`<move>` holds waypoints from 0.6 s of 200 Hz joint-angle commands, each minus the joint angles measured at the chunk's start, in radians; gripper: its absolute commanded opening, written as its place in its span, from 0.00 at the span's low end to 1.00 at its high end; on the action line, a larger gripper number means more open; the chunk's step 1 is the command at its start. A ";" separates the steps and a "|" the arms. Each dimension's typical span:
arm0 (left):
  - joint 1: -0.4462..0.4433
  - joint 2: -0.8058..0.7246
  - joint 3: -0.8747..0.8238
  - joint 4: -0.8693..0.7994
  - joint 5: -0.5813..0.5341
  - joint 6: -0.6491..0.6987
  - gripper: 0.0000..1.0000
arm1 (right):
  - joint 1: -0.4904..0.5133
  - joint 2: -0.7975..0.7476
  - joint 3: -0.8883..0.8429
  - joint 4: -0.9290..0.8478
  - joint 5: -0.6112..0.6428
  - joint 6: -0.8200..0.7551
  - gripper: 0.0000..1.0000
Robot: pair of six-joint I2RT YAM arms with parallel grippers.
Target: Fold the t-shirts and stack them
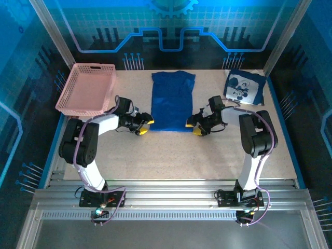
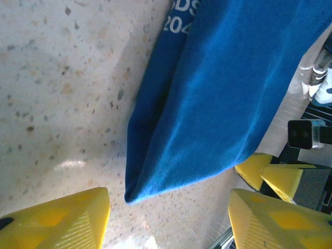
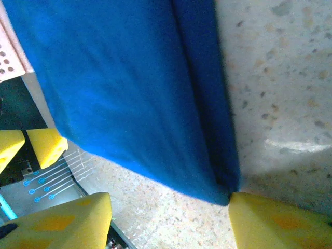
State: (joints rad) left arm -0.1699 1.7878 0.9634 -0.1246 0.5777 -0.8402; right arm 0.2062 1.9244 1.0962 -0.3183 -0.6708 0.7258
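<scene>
A royal-blue t-shirt [image 1: 173,101] lies on the table's middle, its sides folded in to a long strip, plain side up. My left gripper [image 1: 144,126] stands open at its near left corner [image 2: 136,193], yellow fingers [image 2: 67,220] either side, nothing between them. My right gripper [image 1: 196,125] is open at the near right corner [image 3: 220,194], one finger [image 3: 275,220] touching the hem's tip. A second blue shirt [image 1: 244,88], folded small with a white-and-black cartoon print, lies at the back right.
A pink lattice basket [image 1: 88,89] sits tilted at the back left of the speckled table [image 1: 171,155]. White lettering [image 2: 179,15] shows on the shirt's underside fold. Metal rails run along the near edge.
</scene>
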 commanded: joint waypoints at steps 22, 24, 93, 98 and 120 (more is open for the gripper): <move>-0.022 0.089 0.044 0.096 0.026 -0.063 0.60 | 0.016 0.070 0.050 0.029 -0.010 0.029 0.58; -0.024 0.093 0.045 0.101 0.027 -0.067 0.59 | 0.017 0.072 0.053 0.028 -0.009 0.029 0.58; -0.060 0.100 0.063 0.095 0.038 -0.087 0.11 | 0.013 0.080 0.102 -0.086 0.020 0.009 0.09; -0.060 0.084 0.056 0.072 0.032 -0.078 0.07 | 0.012 0.068 0.094 -0.101 0.021 0.005 0.06; -0.060 -0.018 -0.016 -0.016 -0.006 -0.037 0.00 | 0.012 -0.011 0.033 -0.158 0.031 -0.012 0.02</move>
State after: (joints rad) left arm -0.2272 1.8942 1.0119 -0.0284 0.5880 -0.9173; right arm 0.2104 2.0052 1.1793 -0.3737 -0.6544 0.7429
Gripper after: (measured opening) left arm 0.051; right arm 0.065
